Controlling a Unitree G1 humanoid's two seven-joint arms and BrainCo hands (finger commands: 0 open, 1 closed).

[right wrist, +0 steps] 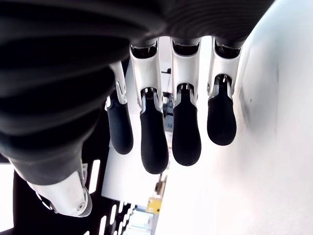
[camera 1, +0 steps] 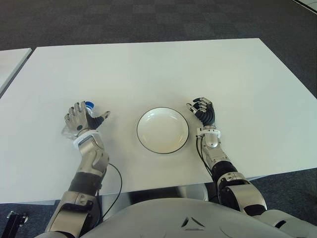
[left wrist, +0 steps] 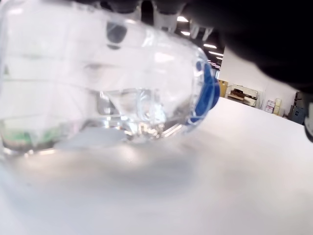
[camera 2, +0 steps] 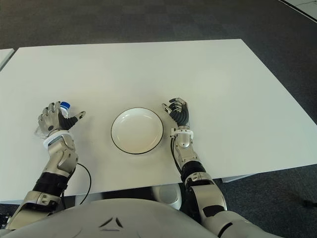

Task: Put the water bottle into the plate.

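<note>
The clear water bottle (left wrist: 122, 88) with a blue cap (camera 1: 90, 104) lies on its side on the white table (camera 1: 148, 69), left of the plate. My left hand (camera 1: 81, 121) covers it from above, fingers curved over its body and the thumb spread out to the right, not closed around it. In the left wrist view the bottle rests on the table surface right in front of the palm. The white, black-rimmed plate (camera 1: 148, 141) sits at the table's front middle with nothing in it. My right hand (camera 1: 204, 111) shows just right of the plate, its fingers (right wrist: 154, 147) relaxed and holding nothing.
A second white table's corner (camera 1: 12, 62) shows at the far left. Dark carpet (camera 1: 148, 20) lies beyond the table. A black cable (camera 1: 118, 181) loops by my left forearm near the front edge.
</note>
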